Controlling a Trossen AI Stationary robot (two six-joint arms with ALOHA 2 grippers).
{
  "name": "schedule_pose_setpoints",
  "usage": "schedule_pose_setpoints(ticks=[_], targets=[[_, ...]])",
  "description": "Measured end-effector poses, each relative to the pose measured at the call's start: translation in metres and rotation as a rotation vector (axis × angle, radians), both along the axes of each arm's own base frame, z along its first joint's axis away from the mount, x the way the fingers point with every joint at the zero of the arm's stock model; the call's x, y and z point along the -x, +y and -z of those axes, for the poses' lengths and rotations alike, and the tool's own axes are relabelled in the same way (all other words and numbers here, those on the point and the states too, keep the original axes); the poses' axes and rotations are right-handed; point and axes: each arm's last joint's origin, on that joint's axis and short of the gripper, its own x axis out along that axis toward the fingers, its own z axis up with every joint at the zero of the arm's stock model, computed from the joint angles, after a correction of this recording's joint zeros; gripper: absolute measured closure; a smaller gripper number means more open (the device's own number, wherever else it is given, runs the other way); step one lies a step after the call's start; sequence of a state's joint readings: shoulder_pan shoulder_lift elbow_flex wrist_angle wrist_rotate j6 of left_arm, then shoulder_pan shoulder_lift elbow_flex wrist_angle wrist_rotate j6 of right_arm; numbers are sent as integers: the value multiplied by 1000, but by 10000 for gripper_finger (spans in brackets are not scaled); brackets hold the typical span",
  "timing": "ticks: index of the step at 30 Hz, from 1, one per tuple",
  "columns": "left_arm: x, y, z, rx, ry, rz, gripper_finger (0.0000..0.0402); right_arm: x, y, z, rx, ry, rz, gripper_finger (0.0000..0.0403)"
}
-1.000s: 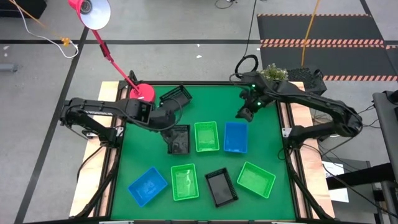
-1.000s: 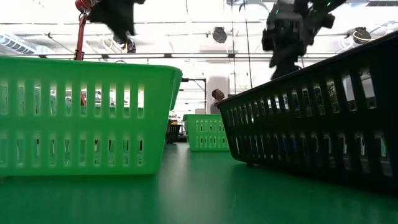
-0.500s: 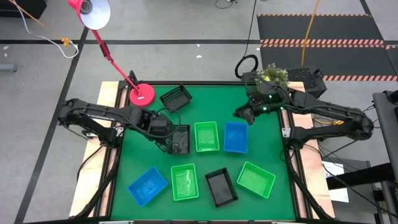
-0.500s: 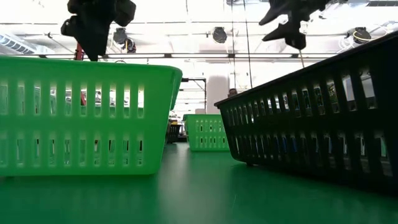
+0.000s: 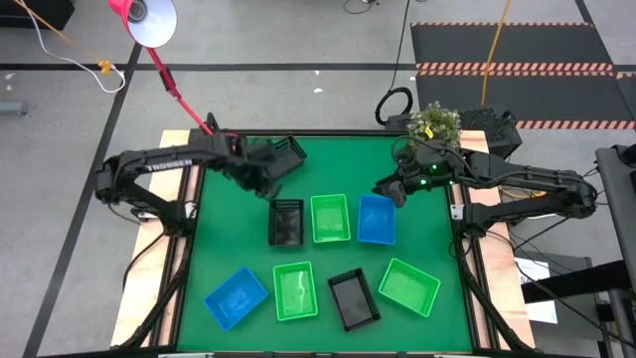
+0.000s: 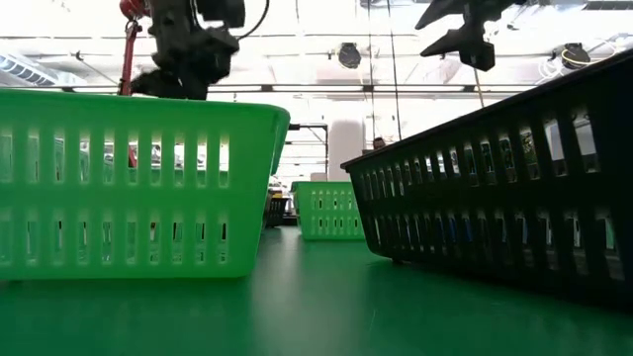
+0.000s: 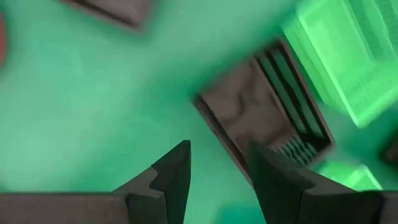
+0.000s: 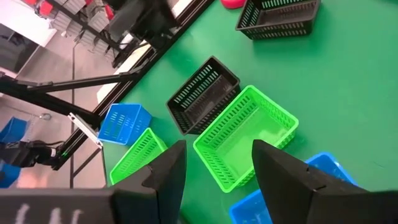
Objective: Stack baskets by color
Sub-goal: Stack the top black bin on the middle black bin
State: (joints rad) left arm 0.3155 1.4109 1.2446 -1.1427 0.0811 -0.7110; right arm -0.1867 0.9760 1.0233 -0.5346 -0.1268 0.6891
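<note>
Left gripper [image 5: 260, 177] empty, fingers apart, between rear black basket [image 5: 281, 155] and centre black basket [image 5: 286, 222]. Probably going for the rear one to stack it; view's blurred. Right gripper [image 5: 390, 188] released, hovering by blue basket [image 5: 377, 219].

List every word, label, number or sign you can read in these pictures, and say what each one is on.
"TROSSEN", in white letters, on the left arm in the high view; small but just readable.
No other text can be read: the baskets, such as the black basket in the middle of the table, carry no visible label, and no lettering shows on the right arm.
</note>
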Motion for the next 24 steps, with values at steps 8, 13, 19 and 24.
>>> schedule_pose_setpoints(ticks=[8, 13, 19, 24], targets=[[8, 69, 6, -9, -95, -182, 226, 0, 0, 0, 33, 1, -22, 227], [-2, 95, -5, -79, -177, -140, 185, 1, -4, 0, 109, 5, -47, 227], [-29, 131, -11, -144, -169, -79, 173, 4, -19, 0, 163, 13, -7, 227], [-56, 157, 1, -153, -107, 41, 189, 9, -34, 0, 199, 19, 19, 227]])
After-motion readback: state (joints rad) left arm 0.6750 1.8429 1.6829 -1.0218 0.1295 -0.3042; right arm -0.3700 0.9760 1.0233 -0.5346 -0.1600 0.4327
